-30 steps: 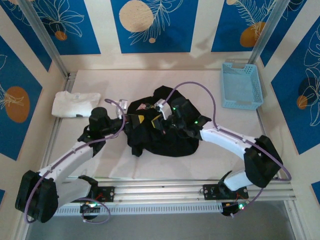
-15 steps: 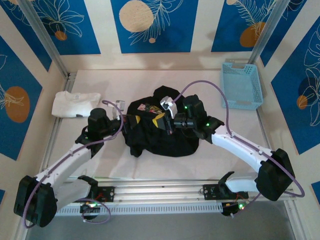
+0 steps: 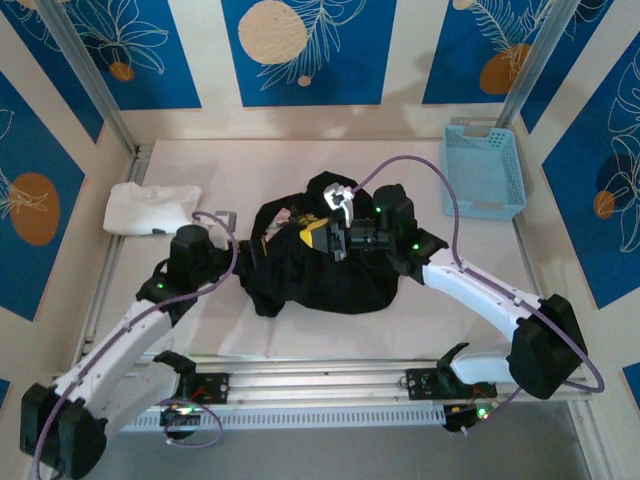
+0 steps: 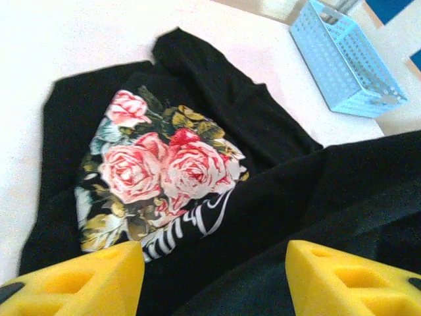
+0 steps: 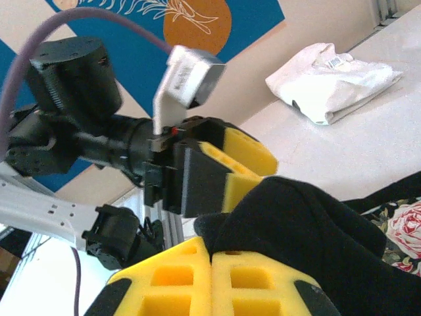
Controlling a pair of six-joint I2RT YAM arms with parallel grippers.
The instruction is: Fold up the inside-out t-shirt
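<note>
At the middle of the pale table [image 3: 260, 165], a crumpled black short-sleeved cloth t-shirt [image 3: 320, 285] lies in a heap between two robot grippers, as seen from overhead. The left gripper [image 4: 212, 257] reaches the heap at its 9 o'clock edge. Its wrist camera shows its yellow fingers [image 4: 72, 283] standing wide apart, clamping nothing, with black cloth spread beyond the gap. The right gripper [image 3: 325, 238] comes in from 3 o'clock and sits over the heap's centre, facing the left gripper at close range. Its wrist camera shows its yellow fingers [image 5: 164, 283] pressed together on a bunched fold of the t-shirt, with the left gripper just behind that fold. A print of red and pink roses [image 4: 158, 171], with white lettering beneath it, faces up on the part of the t-shirt toward 12 o'clock. Farther back, a folded white t-shirt [image 3: 150, 207] rests on the table at 10 o'clock from the heap, well apart from it. A light-blue perforated plastic basket [image 3: 483, 172] stands at 2 o'clock, near the table's far right corner. Blue wall panels [image 3: 300, 50] with orange discs and white leaf outlines close the scene at 12 o'clock.
</note>
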